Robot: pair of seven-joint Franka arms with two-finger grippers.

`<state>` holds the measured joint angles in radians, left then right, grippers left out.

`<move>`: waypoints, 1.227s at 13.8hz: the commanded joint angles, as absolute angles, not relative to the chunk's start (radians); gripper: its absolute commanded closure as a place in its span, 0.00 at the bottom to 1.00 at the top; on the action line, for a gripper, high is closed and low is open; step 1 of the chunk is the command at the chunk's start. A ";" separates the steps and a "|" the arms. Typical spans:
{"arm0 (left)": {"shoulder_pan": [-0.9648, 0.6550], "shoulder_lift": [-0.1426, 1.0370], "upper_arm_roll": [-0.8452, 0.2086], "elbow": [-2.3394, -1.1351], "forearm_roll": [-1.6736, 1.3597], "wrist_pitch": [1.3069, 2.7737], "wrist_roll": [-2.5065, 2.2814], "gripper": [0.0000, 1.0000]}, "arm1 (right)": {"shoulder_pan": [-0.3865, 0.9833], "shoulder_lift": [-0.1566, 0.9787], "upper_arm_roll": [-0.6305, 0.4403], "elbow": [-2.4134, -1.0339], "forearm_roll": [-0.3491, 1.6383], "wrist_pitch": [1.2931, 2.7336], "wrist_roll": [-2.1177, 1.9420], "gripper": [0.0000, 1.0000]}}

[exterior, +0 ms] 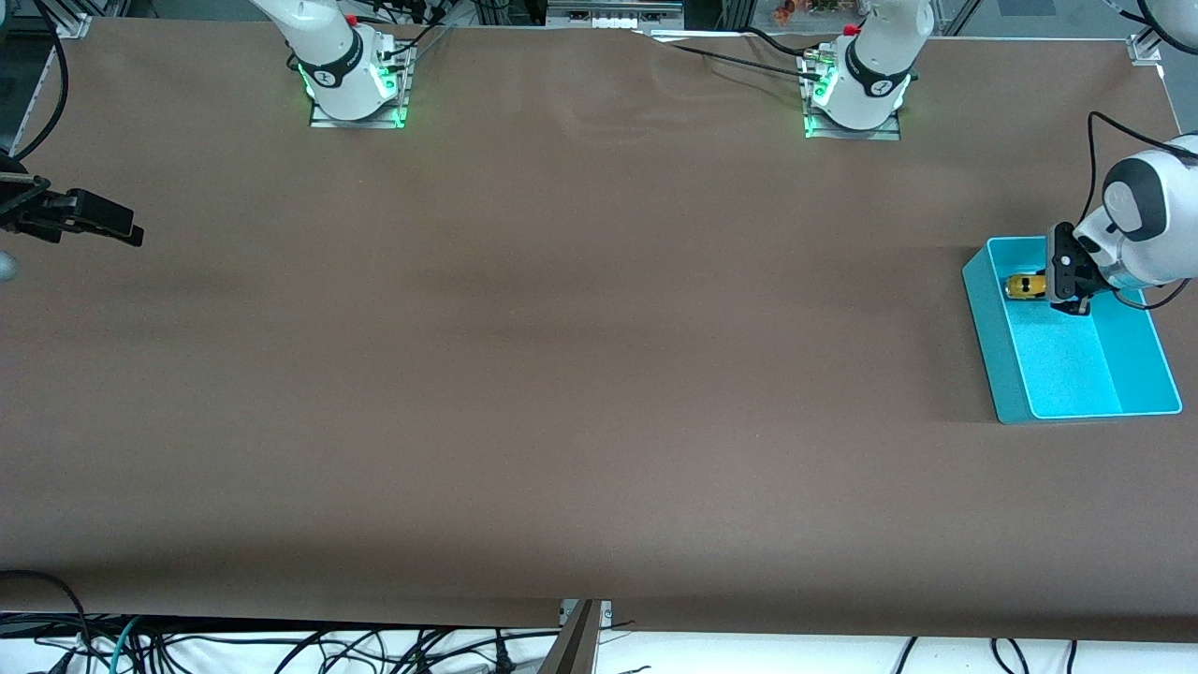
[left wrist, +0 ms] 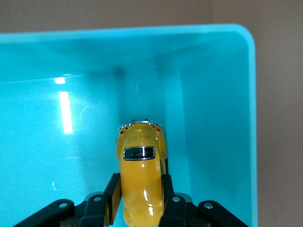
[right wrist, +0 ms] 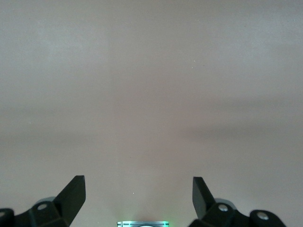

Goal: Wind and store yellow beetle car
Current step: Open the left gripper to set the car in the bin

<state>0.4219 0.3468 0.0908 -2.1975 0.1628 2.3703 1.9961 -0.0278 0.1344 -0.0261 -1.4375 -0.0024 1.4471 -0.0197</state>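
Observation:
The yellow beetle car (exterior: pixel 1025 286) is between the fingers of my left gripper (exterior: pixel 1048 285), inside the turquoise bin (exterior: pixel 992 346), at the bin's end farther from the front camera. In the left wrist view the car's tail points away from the gripper (left wrist: pixel 140 191) toward a corner of the bin (left wrist: pixel 208 94). The fingers sit against the car's sides. I cannot tell whether the car touches the bin floor. My right gripper (exterior: pixel 131 231) is open and empty and waits at the right arm's end of the table; it also shows in the right wrist view (right wrist: pixel 138 187).
The bin stands at the left arm's end of the brown table (exterior: pixel 580 374); apart from the car its inside is bare. Cables hang along the table edge nearest the front camera.

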 commanded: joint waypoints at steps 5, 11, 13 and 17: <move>0.434 0.339 0.080 -2.195 0.181 2.382 2.003 0.00 | -0.026 0.129 -0.028 -1.439 -0.003 1.448 -0.032 0.00; 0.342 0.272 0.043 -2.035 0.169 2.379 1.957 0.00 | -0.026 0.129 -0.026 -1.439 -0.006 1.450 -0.031 0.00; 0.330 0.223 -0.023 -1.993 0.112 2.296 1.895 0.00 | -0.026 0.129 -0.028 -1.439 -0.006 1.450 -0.032 0.00; 0.276 0.173 -0.071 -1.870 0.103 2.079 1.676 0.00 | -0.026 0.132 -0.028 -1.437 -0.006 1.454 -0.031 0.00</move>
<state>0.2954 0.1896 -0.0706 -1.9136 0.1222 2.1602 1.7761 -0.0277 0.1345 -0.0261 -1.4375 -0.0026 1.4480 -0.0197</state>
